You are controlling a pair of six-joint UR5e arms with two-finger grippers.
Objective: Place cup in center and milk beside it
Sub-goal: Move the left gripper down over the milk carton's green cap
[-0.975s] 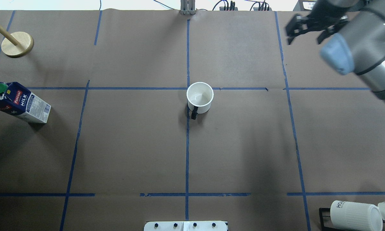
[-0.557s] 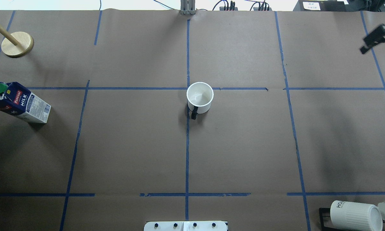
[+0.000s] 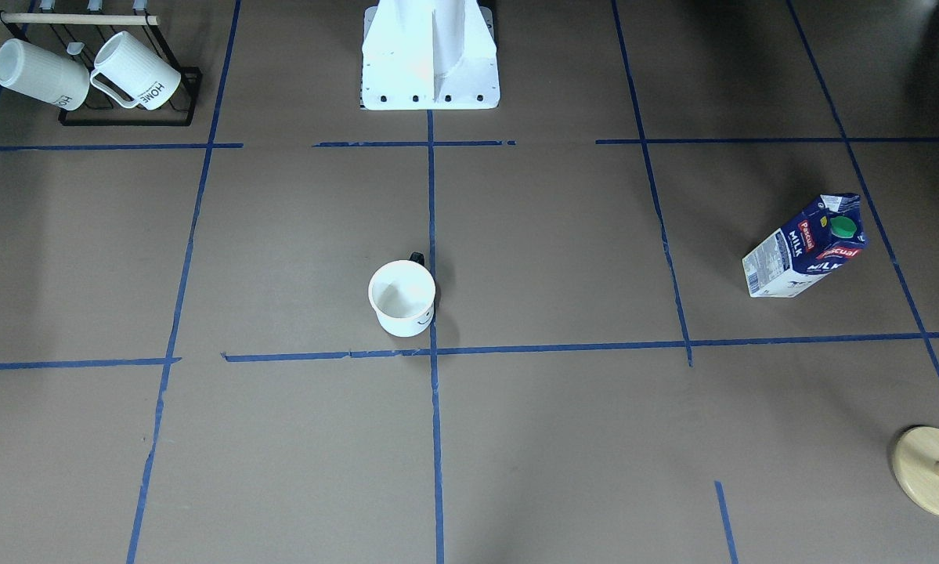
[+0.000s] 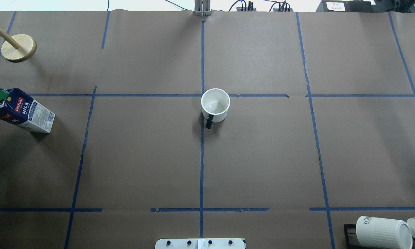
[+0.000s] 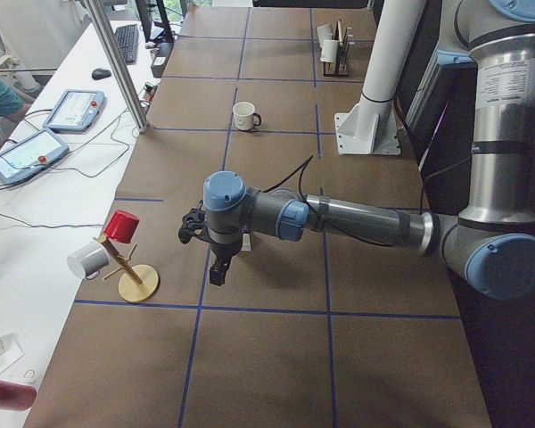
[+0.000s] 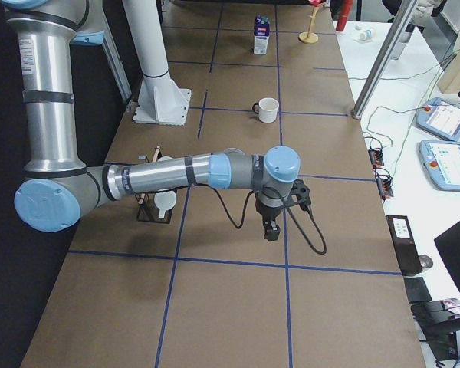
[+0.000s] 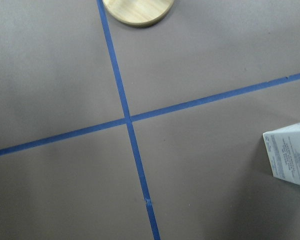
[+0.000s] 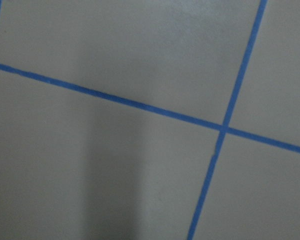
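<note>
The cup [image 4: 215,105] stands upright on the center [image 4: 202,95], just right of the middle tape line, with its black handle towards the robot. It also shows in the front view [image 3: 402,298]. The milk [image 4: 18,110] stands upright far off at the table's left edge, and its corner shows in the left wrist view [image 7: 290,160]. My left gripper [image 5: 216,275] hangs above the table near the milk's end and shows only in the exterior left view. My right gripper [image 6: 271,231] hangs over the table's right end and shows only in the exterior right view. I cannot tell if either is open.
A wooden mug tree [image 4: 18,47] stands at the far left corner and holds a red cup and a white mug [image 5: 89,259]. A black rack with ribbed HOME mugs [image 4: 382,231] sits at the near right. The robot's white base [image 3: 430,55] is at the table's near edge.
My right arm and gripper have swung right and left the overhead view. The cup and the milk have not moved.
</note>
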